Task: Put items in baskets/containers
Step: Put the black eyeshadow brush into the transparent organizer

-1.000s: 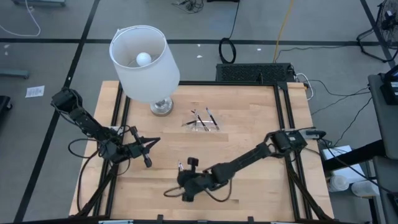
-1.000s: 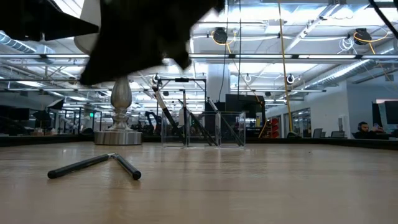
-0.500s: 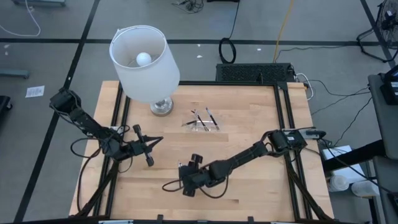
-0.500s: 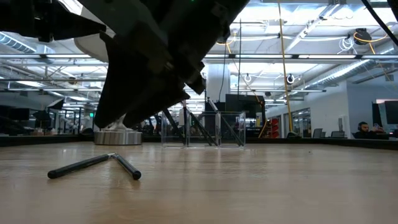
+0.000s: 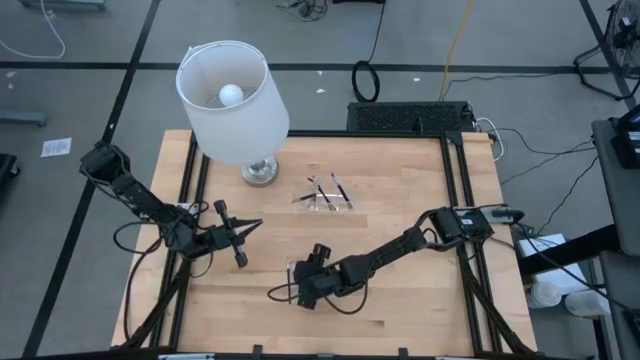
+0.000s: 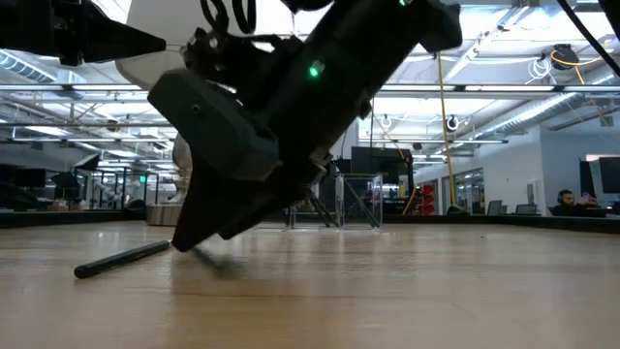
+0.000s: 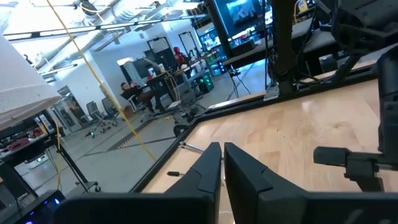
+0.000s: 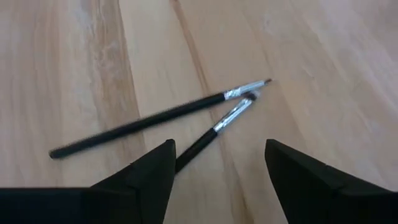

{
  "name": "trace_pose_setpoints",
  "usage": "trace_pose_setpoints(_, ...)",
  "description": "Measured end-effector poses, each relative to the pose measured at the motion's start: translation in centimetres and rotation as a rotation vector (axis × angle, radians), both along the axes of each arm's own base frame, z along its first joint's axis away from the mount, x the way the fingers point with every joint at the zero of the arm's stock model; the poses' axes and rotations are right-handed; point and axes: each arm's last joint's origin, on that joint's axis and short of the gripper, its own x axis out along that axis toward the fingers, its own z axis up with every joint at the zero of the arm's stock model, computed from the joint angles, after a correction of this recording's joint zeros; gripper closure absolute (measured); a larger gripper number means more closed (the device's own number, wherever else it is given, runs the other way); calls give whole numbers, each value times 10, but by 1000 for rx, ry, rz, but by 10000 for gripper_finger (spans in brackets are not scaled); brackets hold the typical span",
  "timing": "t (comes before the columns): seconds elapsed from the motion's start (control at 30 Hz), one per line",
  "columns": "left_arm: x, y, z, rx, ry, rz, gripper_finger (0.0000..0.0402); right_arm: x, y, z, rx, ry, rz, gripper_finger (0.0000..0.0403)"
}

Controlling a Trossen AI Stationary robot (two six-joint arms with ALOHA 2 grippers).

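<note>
While the wooden counter (image 5: pixel 400 300) carries a white lamp (image 5: pixel 232 100) at its far left, the right end effector (image 8: pixel 217 171) hangs low over the near middle, fingers spread wide above two thin dark sticks (image 8: pixel 205 121) whose metallic tips touch. The left end effector (image 5: pixel 250 226) waits at the left, fingers pressed together. More sticks lie in the clear tray (image 5: pixel 325 193) at the far middle.

Light wood table (image 5: pixel 400 300) with a black frame. Sitting on it: a lamp (image 5: pixel 258 172) near the far edge, a clear tray (image 5: pixel 325 195) with some sticks in it mid-table, and two loose brushes (image 8: pixel 186 121) with ferrule ends touching near the front.
</note>
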Motion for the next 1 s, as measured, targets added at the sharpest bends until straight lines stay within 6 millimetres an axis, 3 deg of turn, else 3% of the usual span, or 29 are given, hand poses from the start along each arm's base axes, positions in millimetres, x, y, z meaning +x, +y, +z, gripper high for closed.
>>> trace_pose_setpoints(0.17, 0, 0, 0, -1, 0, 0, 372, -1, -3, -5, -1, 7, 28, 175)
trace_pose_setpoints(0.4, 0, 0, 0, -2, -1, 0, 371, -5, -9, -13, 4, 44, 42, 222)
trace_pose_setpoints(0.7, 0, 0, 0, 0, 3, 1, 371, -8, -16, -19, 57, 81, 43, 298)
trace_pose_setpoints(0.9, 0, 0, 0, -2, 2, 0, 371, -7, -24, -21, 117, 116, 73, 384)
trace_pose_setpoints(1.0, 0, 0, 0, -3, 1, 1, 371, -7, -23, -22, 115, 119, 81, 394)
